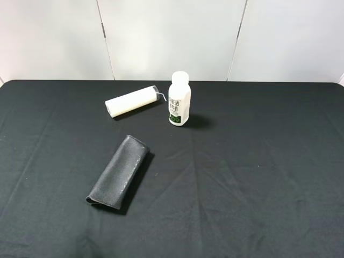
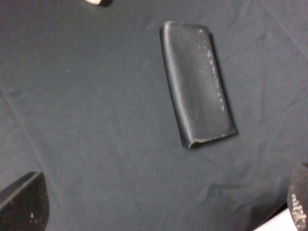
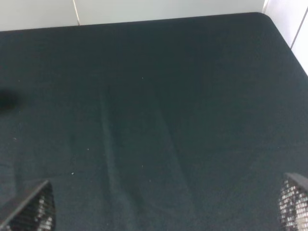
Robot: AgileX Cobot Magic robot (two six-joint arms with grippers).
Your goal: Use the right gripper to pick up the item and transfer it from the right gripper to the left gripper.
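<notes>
Black cloth-covered table (image 1: pixel 258 177), lightly creased, fills the high view; white panelled wall (image 1: pixel 172 37) behind.

Black grained case (image 1: pixel 119 173) lies flat on the cloth, left of centre and toward the near edge, long axis running diagonally. Nothing touches it. In the left wrist view the case (image 2: pixel 197 82) sits alone on the cloth, well clear of the fingertips.

White tube (image 1: pixel 131 101) lies on its side behind the case, well apart from it. White bottle (image 1: pixel 179 99) with green label stands upright just to the tube's right.

Left gripper (image 2: pixel 161 207): 2 fingertips (image 2: pixel 24 202) at opposite corners of its wrist view, spread wide, holding nothing.

Right gripper (image 3: pixel 166 207): 2 mesh-patterned fingertips (image 3: pixel 31 209) likewise spread wide, only bare cloth between them.

Neither arm shows in the high view.
</notes>
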